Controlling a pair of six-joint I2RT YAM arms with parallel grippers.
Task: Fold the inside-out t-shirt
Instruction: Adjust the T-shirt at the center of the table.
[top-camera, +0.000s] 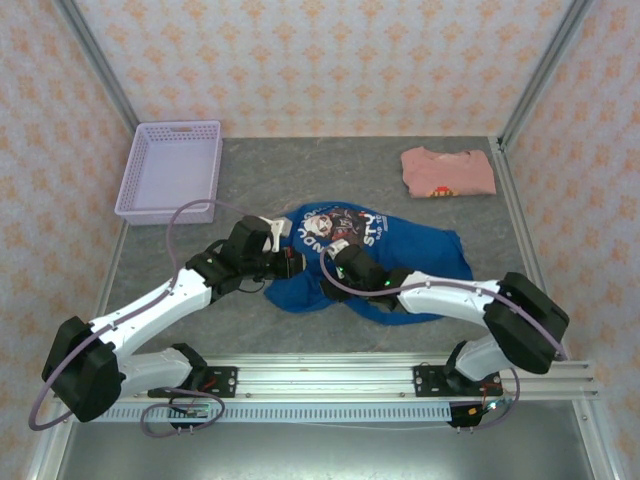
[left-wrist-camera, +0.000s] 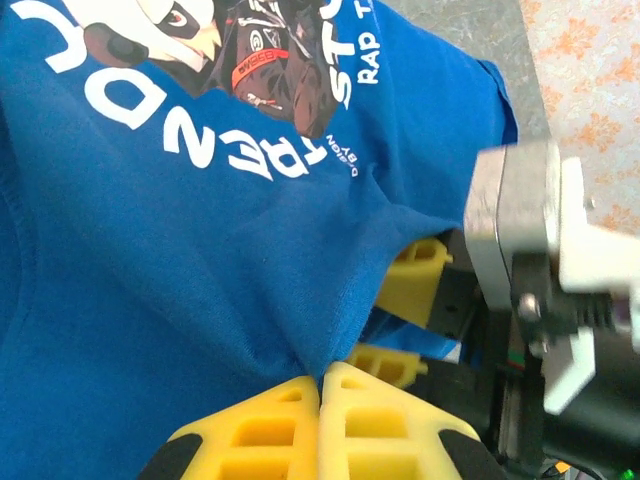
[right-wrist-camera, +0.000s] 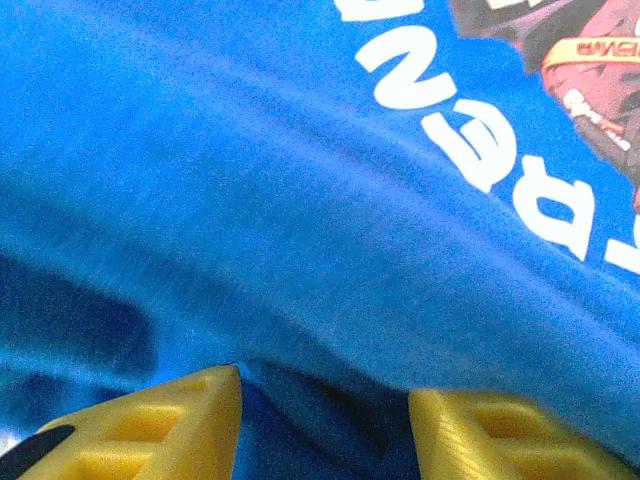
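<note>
yellow left gripper (left-wrist-camera: 320, 378) pinching t-shirt (left-wrist-camera: 200, 250), right gripper (right-wrist-camera: 325, 388) parted

Bare table (top-camera: 300, 165) lies open between the lavender basket (top-camera: 165, 213) (far-left corner) and the pink folded shirt (top-camera: 448, 172). At centre, the left gripper (top-camera: 292, 264) and right gripper (top-camera: 335, 262) crowd just beside each other over the blue t-shirt (top-camera: 425, 250), blocking passage there.
</note>
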